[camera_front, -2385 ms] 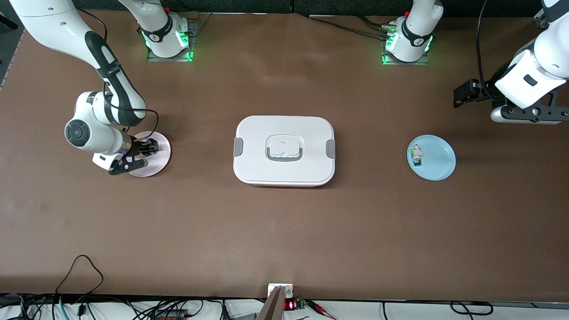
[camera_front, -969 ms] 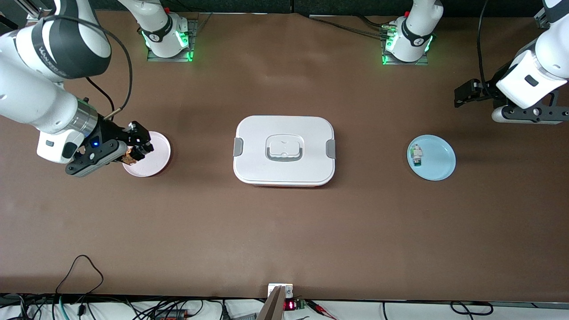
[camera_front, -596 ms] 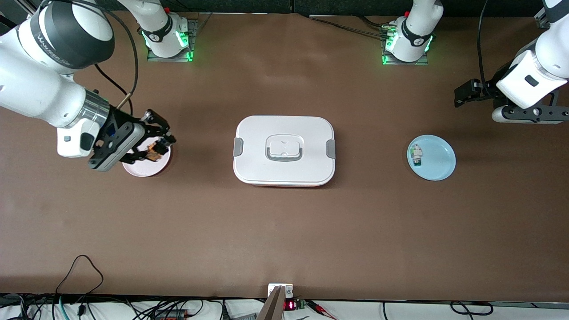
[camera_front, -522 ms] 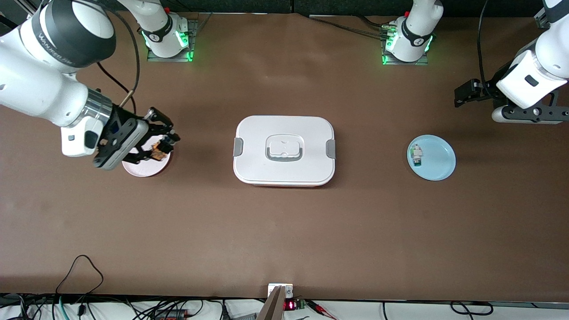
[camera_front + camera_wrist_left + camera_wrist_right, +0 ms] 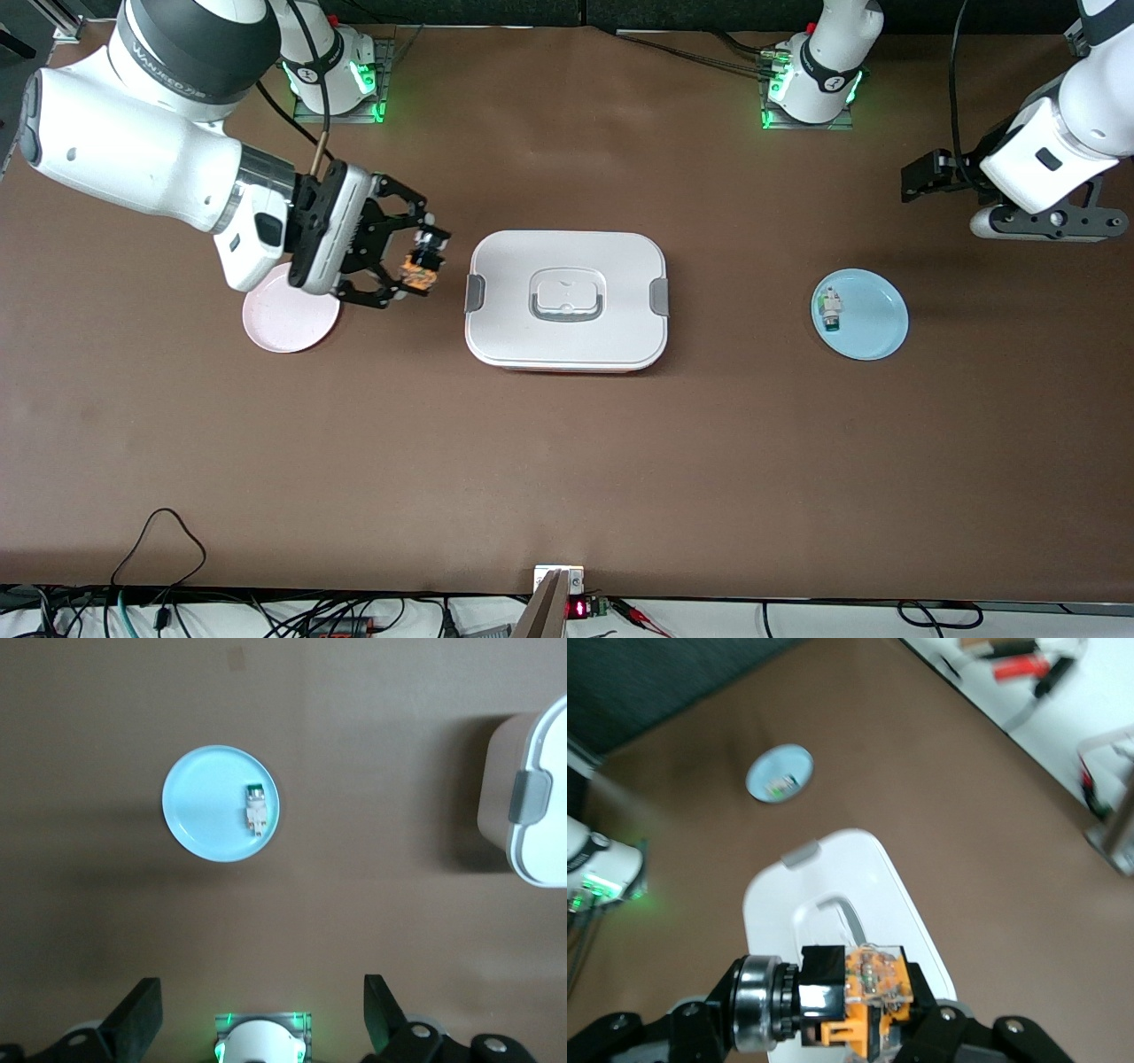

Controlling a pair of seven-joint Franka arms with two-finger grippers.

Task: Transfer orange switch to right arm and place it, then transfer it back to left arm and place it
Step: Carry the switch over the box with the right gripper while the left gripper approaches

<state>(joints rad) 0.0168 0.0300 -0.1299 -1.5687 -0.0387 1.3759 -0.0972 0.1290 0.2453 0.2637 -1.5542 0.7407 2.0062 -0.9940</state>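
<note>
**Front view: right gripper carries the orange switch beside the box**

Front view shows the right gripper point(image 5: 416, 257) up in the air, over the bare table point(image 5: 567, 461) between the pink plate point(image 5: 288, 321) and the box point(image 5: 567, 299). Its fingers are clenched on the orange switch point(image 5: 420, 273), which hangs off the table surface in that grip. The box's grey side latch point(image 5: 475, 292) lies just past the fingertips, close to the switch but not touching it. The pink plate sits on the table under the gripper's wrist end, partly covered by the white arm.

In the right wrist view the orange switch point(image 5: 864, 992) is pinched between the two black fingers point(image 5: 917, 1032), its black body and silver ring toward one side and its clear orange part toward the other. The white box point(image 5: 842, 904) with its recessed handle point(image 5: 837, 912) lies ahead of the fingertips.

The left gripper point(image 5: 921, 175) waits, raised over the left arm's end of the table, its fingers spread wide and holding nothing. Its wrist view looks down on the blue plate point(image 5: 204, 828), which carries a small white-and-green component point(image 5: 255, 806), well apart from the black fingers point(image 5: 133, 1019). One end of the box point(image 5: 536, 797) shows there too.
</note>
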